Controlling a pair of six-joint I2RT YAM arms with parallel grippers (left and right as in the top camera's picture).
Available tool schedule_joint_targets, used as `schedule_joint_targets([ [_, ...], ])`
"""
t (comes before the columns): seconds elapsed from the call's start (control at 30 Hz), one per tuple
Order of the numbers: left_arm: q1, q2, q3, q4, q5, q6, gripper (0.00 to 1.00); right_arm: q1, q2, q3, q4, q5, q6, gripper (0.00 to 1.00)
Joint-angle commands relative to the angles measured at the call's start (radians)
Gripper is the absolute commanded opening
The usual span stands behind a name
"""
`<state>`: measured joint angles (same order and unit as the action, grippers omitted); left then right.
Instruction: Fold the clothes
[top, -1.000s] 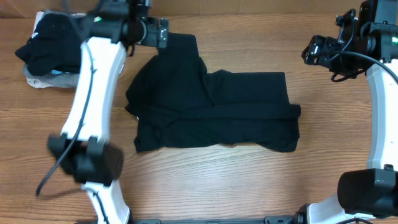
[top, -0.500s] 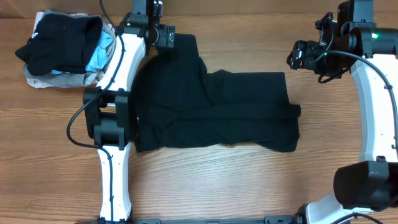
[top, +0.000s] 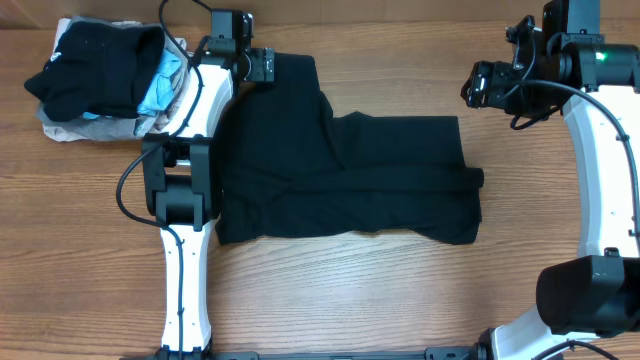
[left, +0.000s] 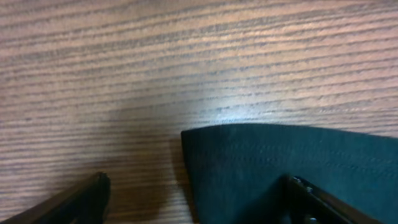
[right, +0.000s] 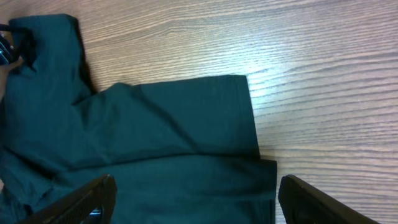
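Your left tool (top: 262, 65) stands wide and holds nothing, at the upper left corner of the black shirt (top: 350, 180). A second ago its arm slanted across the left of the frame. It has since drawn upright, and the tool has come down to that same corner. In the left wrist view the corner lies flat on the tabletop (top: 350, 300) between the two fingers, about midway. Whether either finger touches the cloth cannot be told. This looks like a line-up to pinch that corner for another fold.

Your right tool (top: 480, 85), at the upper right of the frame, is also wide and empty. It has edged slightly leftward and hangs over bare wood just beyond the shirt's upper right corner.

The shirt fills the middle of the frame, partly folded, with one flap reaching to the upper left. The pile of folded clothes (top: 100, 75), black, light blue and beige, is now uncovered in the upper left corner.
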<state>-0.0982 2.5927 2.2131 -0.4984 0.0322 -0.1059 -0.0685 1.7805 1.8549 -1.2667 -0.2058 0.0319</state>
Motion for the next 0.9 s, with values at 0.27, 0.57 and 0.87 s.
schedule_joint_targets([
  [0.27,-0.002,0.037,0.021,0.030,0.023,-0.033,0.75,0.004,0.003,0.016,0.009,-0.004,-0.006,0.88],
  [0.57,-0.003,0.037,0.014,0.069,0.030,-0.061,0.60,0.004,0.003,0.016,0.009,-0.005,-0.006,0.87],
  [0.87,-0.009,0.037,-0.022,0.135,0.040,-0.113,0.58,0.004,0.003,0.016,0.008,-0.005,-0.006,0.87],
])
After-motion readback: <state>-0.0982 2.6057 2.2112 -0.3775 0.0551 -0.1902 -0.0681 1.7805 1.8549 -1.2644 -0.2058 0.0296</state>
